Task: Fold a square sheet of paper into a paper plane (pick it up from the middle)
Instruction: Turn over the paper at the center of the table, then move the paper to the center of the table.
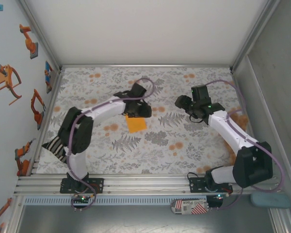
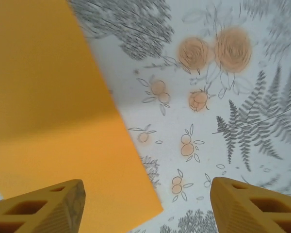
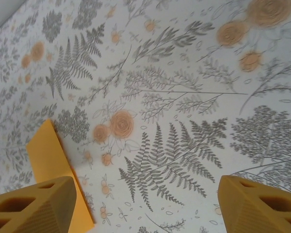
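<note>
Top view: the square sheet of paper [image 1: 136, 124] lies on the flower-print tabletop cloth [image 1: 184, 143], a little left of centre, turned so its edges run skew to the cloth's edges. My left arm [image 1: 104, 109] reaches from the near left base across to it. The left jaws hang over the sheet's far edge and hide that edge from above. My right arm [image 1: 228, 128] bends in from the near right. The right jaws sit to the right of the sheet, apart from it, pointing left toward it. Left wrist view: left jaws wide apart, the two yellow fingertips [image 2: 43, 208] at the lower corners, nothing clamped between them. The sheet lies on the left side here with one corner at lower middle. One fingertip is over the paper, the other over bare cloth, and I cannot tell whether either touches. Right wrist view: right jaws wide apart, nothing held, fingertips [image 3: 34, 206] at the lower corners. A narrow slice of the sheet with three corners shows just beside the left-hand fingertip, and the rest below is fern and orange flower print. Also noted: a black-and-white striped item [image 1: 56, 145] at the cloth's left edge beside my left arm, and a grey-blue pad [image 1: 270, 200] off the cloth at near right
</note>
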You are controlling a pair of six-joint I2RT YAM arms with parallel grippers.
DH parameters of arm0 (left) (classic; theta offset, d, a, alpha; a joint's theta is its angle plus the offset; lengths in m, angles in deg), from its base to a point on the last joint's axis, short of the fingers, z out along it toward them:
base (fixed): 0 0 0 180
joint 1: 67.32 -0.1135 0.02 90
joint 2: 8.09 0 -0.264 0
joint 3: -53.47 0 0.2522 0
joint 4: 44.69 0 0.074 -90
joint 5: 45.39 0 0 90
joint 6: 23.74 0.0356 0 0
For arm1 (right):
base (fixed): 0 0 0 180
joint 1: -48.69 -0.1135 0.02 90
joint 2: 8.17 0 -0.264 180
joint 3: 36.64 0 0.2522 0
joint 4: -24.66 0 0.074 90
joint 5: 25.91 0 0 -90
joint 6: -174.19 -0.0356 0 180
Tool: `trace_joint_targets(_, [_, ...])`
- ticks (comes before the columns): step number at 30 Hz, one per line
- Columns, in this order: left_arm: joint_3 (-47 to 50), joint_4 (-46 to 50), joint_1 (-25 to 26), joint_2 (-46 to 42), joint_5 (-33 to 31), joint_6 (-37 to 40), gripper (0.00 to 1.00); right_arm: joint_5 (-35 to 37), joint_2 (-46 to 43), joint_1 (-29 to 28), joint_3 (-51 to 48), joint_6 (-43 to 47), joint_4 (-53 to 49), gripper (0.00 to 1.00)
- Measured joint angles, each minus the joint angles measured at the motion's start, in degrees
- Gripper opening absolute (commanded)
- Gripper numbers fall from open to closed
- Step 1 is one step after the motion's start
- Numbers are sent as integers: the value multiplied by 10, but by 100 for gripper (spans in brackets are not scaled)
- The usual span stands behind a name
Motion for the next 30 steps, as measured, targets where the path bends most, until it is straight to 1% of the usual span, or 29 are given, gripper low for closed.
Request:
trace_joint_targets(3, [74, -49, -56, -69, 35, -42, 78, -25, 48, -25, 23, 6, 6, 63])
trace_joint_targets(6, [136, -73, -100, -122, 40, -73, 90, -51, 108, -69, 54, 10, 16, 52])
trace_joint_targets(9, [187, -78, -129, -160, 40, -90, 99, -76, 175, -119, 96, 14, 35, 46])
trace_joint_targets(10, [202, -79, -137, -171, 39, -94, 100, -84, 195, -132, 108, 14, 40, 46])
trace_joint_targets(12, [232, -80, -154, -194, 38, -103, 99, -101, 241, -161, 140, 14, 55, 43])
trace_joint_targets(15, [260, -79, -174, -223, 33, -110, 96, -130, 302, -185, 184, 7, 81, 39])
trace_joint_targets(17, [267, -79, -181, -236, 30, -113, 96, -147, 340, -191, 210, 1, 99, 37])
trace_joint_targets(21, [271, -81, -187, -247, 29, -117, 96, -167, 406, -191, 252, -12, 116, 37])
trace_joint_targets(25, [274, -88, -189, -247, 37, -119, 96, -167, 436, -191, 262, -19, 118, 37])
trace_joint_targets(30, [275, -105, -189, -238, 65, -124, 96, -160, 436, -189, 249, -31, 122, 37])
